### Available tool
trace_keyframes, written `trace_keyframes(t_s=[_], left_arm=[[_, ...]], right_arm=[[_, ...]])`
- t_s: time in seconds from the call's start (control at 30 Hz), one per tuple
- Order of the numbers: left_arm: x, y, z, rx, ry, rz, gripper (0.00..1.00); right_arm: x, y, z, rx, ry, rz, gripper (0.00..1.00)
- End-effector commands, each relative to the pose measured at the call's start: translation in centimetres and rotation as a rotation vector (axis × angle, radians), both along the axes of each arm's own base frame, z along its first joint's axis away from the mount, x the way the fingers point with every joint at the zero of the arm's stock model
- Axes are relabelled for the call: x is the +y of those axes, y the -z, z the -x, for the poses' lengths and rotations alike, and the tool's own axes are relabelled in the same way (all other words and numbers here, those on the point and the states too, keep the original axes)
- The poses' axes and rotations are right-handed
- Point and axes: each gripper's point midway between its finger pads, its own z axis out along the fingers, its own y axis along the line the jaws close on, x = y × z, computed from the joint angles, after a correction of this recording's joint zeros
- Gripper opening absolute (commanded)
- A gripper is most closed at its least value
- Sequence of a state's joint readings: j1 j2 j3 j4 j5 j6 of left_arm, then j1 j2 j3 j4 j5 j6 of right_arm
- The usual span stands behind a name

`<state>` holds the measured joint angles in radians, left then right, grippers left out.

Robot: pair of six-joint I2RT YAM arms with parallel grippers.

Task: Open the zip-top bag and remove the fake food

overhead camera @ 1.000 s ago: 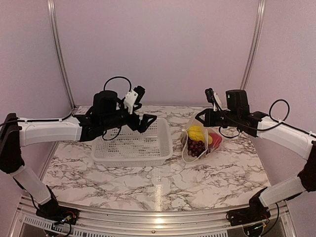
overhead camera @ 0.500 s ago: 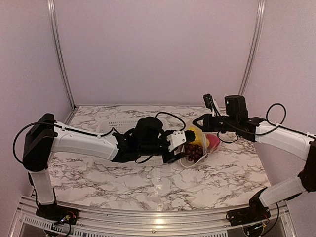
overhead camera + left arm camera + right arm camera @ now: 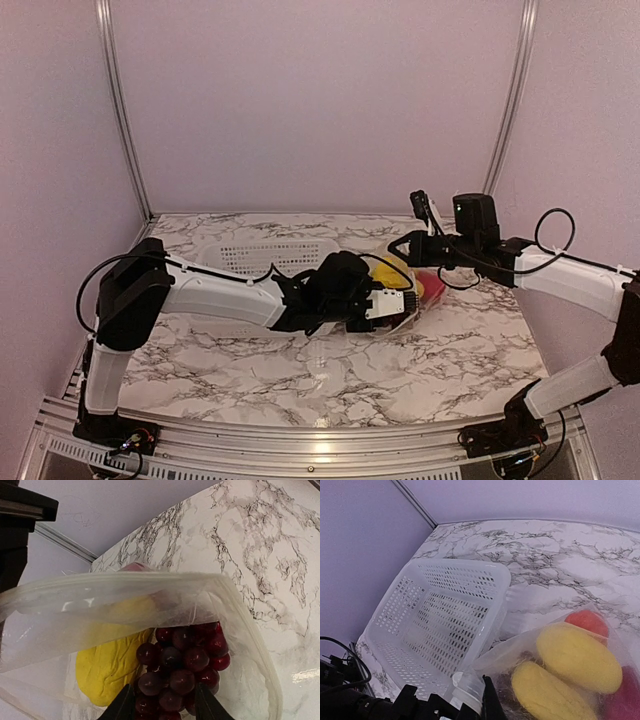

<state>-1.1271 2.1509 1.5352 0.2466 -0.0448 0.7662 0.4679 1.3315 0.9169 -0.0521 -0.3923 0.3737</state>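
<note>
The zip-top bag [image 3: 420,303] lies at the right of the table with its mouth held open. My right gripper [image 3: 402,243] is shut on the bag's zip edge [image 3: 468,690] and lifts it. Inside lies the fake food: a dark purple grape bunch [image 3: 181,666], yellow pieces [image 3: 577,657] and a red-orange piece [image 3: 588,622]. My left gripper [image 3: 162,707] reaches into the bag's mouth. Its two fingers reach toward the grape bunch. In the top view my left gripper [image 3: 392,297] covers the grapes.
A white perforated basket [image 3: 445,610] stands left of the bag, its corner close to the bag's held edge. My left arm [image 3: 230,295] stretches across in front of the basket. Marble tabletop [image 3: 330,380] lies near me.
My left arm swung from above the basket over to the bag, entered its mouth, and its jaws narrowed near the grapes. My right gripper kept holding the bag's edge.
</note>
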Motion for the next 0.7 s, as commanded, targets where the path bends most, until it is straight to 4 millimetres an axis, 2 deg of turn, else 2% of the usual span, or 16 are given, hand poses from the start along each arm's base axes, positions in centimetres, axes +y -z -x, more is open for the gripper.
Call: trace_keyframes(t_s=[0.0, 0.3, 0.47, 0.57, 0.67], left_arm=[[0.3, 3.7, -0.9, -0.055, -0.015, -0.156, 0.43], [-0.6, 6.4, -2.7, -0.122, -0.035, -0.269, 0.56], [-1.3, 7.7, -2.9, -0.148, -0.025, -0.311, 0.62], [-1.6, 8.0, -3.1, -0.145, -0.027, -0.312, 0.55], [-1.7, 7.8, -3.2, -0.136, -0.033, -0.3, 0.42]], right_arm=[[0.3, 0.0, -0.1, -0.006, -0.001, -0.01, 0.0], [0.5, 0.8, 0.1, 0.011, -0.009, -0.015, 0.0], [0.4, 1.1, 0.2, 0.015, -0.011, -0.009, 0.0], [0.3, 1.4, 0.2, 0.018, -0.009, -0.006, 0.0], [0.3, 1.3, 0.3, 0.014, -0.006, -0.002, 0.0]])
